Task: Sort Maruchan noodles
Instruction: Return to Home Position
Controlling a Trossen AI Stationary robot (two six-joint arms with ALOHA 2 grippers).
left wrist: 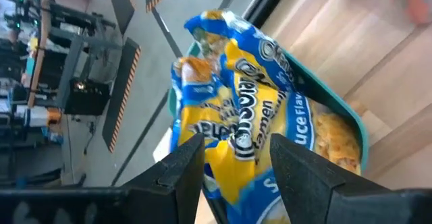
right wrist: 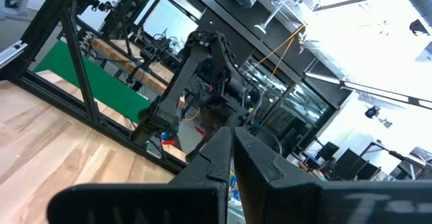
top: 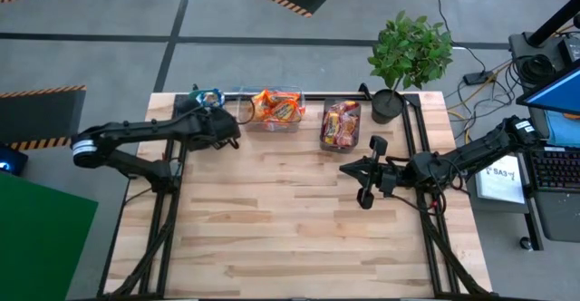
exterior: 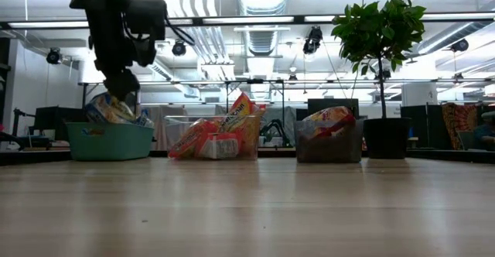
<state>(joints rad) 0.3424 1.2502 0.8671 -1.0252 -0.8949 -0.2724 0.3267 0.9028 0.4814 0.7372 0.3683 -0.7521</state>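
Overhead, table-level, two wrist cameras

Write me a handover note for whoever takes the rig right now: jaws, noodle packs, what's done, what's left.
Left gripper: jaws open, just above the blue-and-yellow packs in the teal bin at the far left.
Right gripper: jaws shut, empty, over the bare tabletop on the right side.
Other packs: orange packs in the clear bin, red packs in the dark bin.
Done: no loose pack shows on the tabletop, so sorting looks finished.
Left: probably only lifting the left arm off the bin and parking both arms.
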